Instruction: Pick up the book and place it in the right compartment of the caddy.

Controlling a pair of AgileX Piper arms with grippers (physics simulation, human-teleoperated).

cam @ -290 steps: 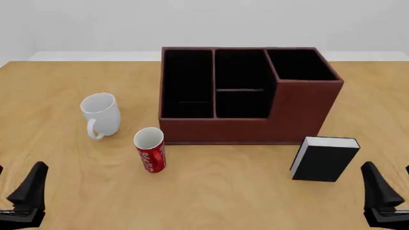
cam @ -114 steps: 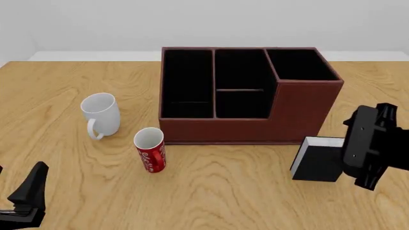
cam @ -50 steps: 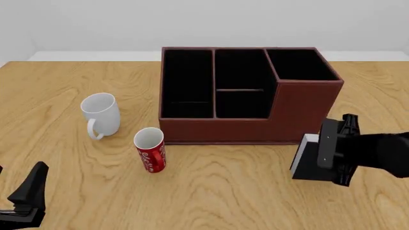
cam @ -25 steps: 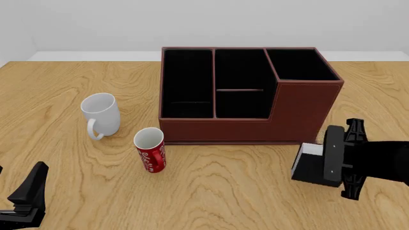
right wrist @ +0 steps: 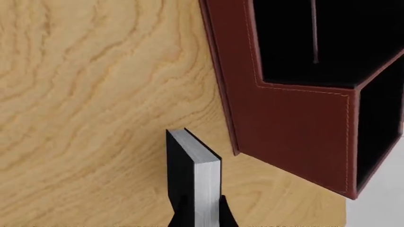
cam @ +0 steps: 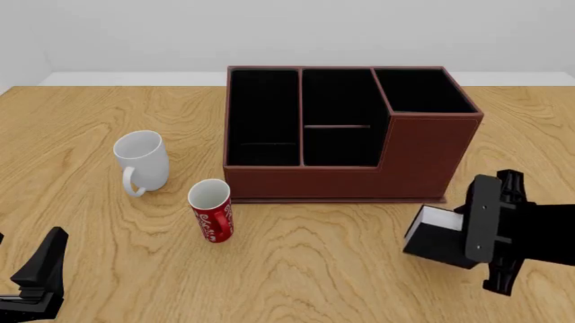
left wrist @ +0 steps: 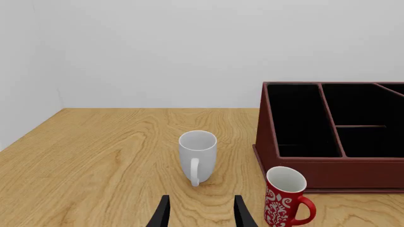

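Book point(cam: 435, 237) pinched across its covers by right pincer point(right wrist: 200, 213), tilted in front of caddy point(cam: 422, 158), near its right compartment point(cam: 422, 91). Looked stiff, smooth-sided, likely hefty; a deeper hold would suit. Left pincer point(left wrist: 200, 213) parted, idle.

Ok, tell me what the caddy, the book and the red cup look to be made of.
Caddy: looks like reddish-brown leather or a leather imitation, matte, with pale stitching along the edges in the right wrist view; the lining is flat black.
Book: hard black matte cover with a pale grey-white page block, probably paper.
Red cup: glossy red with a white pattern, white inside, with a handle; probably glazed ceramic, though that is uncertain.
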